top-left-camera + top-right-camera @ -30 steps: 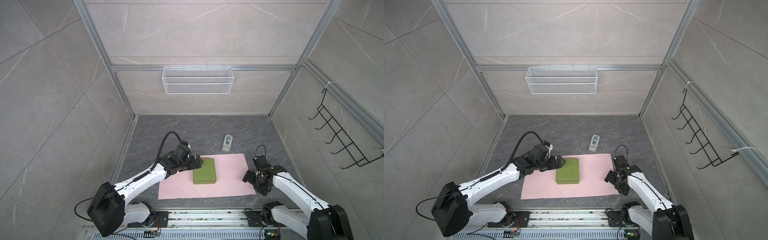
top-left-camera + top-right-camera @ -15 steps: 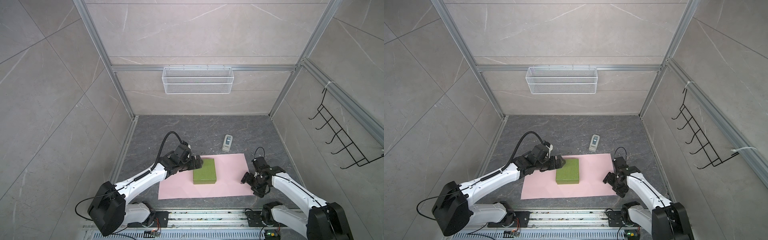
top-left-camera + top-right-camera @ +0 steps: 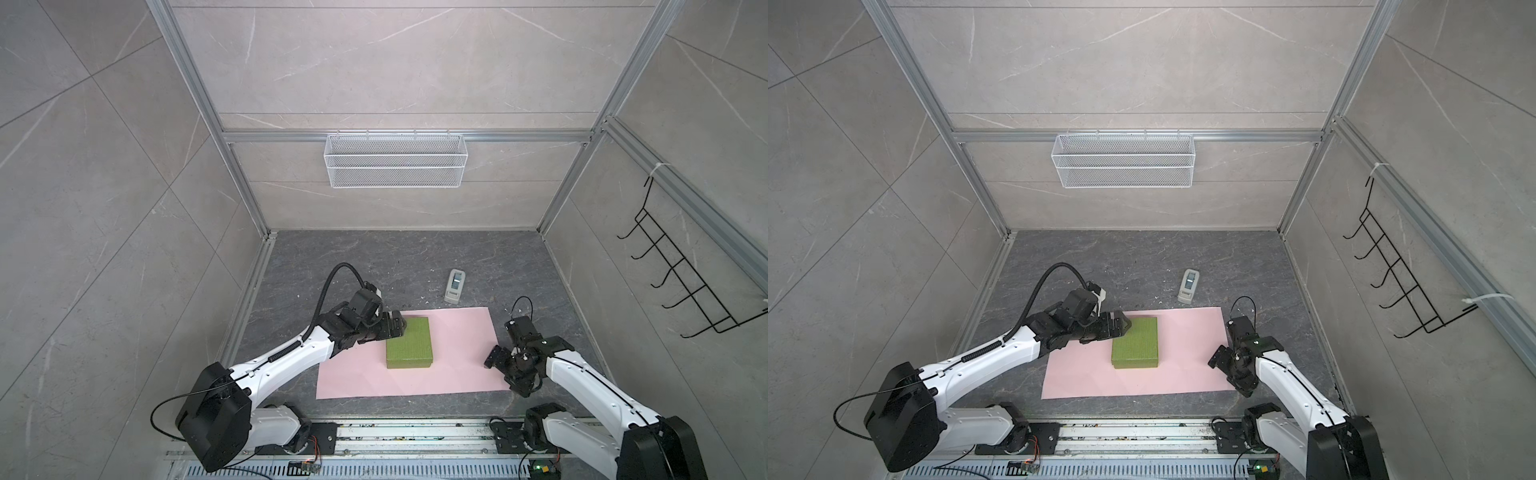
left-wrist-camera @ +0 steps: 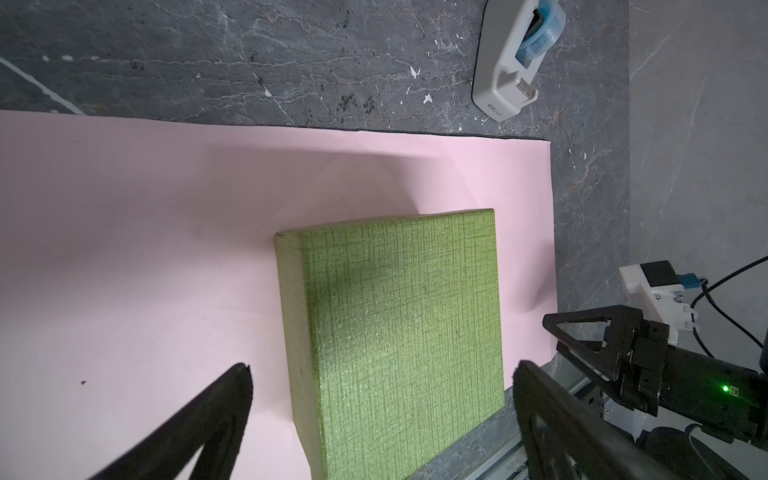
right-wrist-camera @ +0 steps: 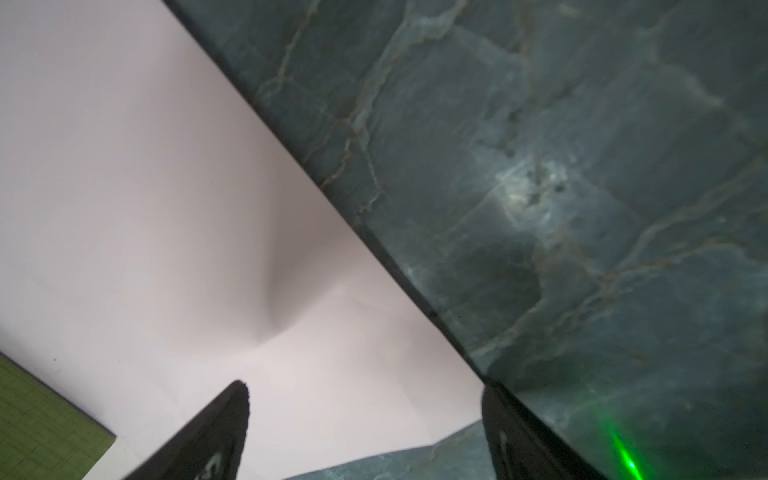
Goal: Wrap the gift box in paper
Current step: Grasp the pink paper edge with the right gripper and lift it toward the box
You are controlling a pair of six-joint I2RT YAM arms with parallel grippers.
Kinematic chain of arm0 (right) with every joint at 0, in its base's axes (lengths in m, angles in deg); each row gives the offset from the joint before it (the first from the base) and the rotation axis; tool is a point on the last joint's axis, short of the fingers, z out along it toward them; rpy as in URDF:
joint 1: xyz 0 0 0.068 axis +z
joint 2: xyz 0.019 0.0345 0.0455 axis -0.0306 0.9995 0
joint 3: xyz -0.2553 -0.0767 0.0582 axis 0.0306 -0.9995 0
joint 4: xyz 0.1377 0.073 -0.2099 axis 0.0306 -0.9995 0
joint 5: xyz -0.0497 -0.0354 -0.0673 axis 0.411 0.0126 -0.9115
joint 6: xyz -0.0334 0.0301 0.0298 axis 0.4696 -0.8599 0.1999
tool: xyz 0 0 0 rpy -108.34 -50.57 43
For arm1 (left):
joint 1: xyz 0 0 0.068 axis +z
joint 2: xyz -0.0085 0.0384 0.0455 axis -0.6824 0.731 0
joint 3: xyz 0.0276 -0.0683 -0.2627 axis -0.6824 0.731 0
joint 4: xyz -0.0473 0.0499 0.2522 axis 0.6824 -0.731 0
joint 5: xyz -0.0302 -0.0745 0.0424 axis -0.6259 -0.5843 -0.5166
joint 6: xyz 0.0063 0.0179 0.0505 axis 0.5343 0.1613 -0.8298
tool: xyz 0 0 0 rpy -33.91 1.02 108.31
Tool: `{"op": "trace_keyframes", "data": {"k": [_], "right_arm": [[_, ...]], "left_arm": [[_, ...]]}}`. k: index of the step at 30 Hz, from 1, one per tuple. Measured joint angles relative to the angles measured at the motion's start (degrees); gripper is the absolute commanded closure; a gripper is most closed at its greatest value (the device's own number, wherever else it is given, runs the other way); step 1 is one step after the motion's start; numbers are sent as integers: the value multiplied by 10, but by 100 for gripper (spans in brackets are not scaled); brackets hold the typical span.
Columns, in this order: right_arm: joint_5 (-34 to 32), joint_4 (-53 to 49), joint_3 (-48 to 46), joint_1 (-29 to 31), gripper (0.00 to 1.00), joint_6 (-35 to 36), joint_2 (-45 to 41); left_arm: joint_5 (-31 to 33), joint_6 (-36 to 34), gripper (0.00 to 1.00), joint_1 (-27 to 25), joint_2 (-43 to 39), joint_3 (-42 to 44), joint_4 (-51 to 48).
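The olive-green gift box [image 3: 409, 347] [image 3: 1136, 343] lies flat on the pale pink paper [image 3: 461, 353] [image 3: 1187, 353], about at the sheet's middle. My left gripper [image 3: 397, 328] [image 3: 1121, 326] is open at the box's far left corner. In the left wrist view its fingers straddle the box [image 4: 399, 324] end without clamping it, gripper [image 4: 382, 368]. My right gripper [image 3: 500, 374] [image 3: 1227, 374] is open over the paper's right edge. In the right wrist view, gripper [image 5: 365, 386] has one finger over the paper [image 5: 145, 208] and one over the floor.
A grey-white tape dispenser [image 3: 455, 286] [image 4: 511, 62] stands on the dark stone floor just behind the paper. A white wire basket [image 3: 395, 160] hangs on the back wall and a black hook rack [image 3: 681, 291] on the right wall. The arms' rail [image 3: 415, 436] runs along the front.
The right gripper has shifted slightly left, toward the paper's right edge. The left arm, box and paper have not moved.
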Motion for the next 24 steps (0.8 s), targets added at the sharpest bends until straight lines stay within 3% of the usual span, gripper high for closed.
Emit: {"op": "trace_keyframes", "data": {"k": [6, 14, 24], "right_arm": [[4, 7, 7, 3, 11, -3, 28], [65, 86, 0, 4, 14, 13, 19], [103, 160, -33, 5, 15, 71, -87]], "left_arm": [[-7, 0, 1, 0, 2, 0, 0], [-8, -1, 1, 0, 5, -2, -2], [-8, -4, 1, 0, 5, -10, -5]]}}
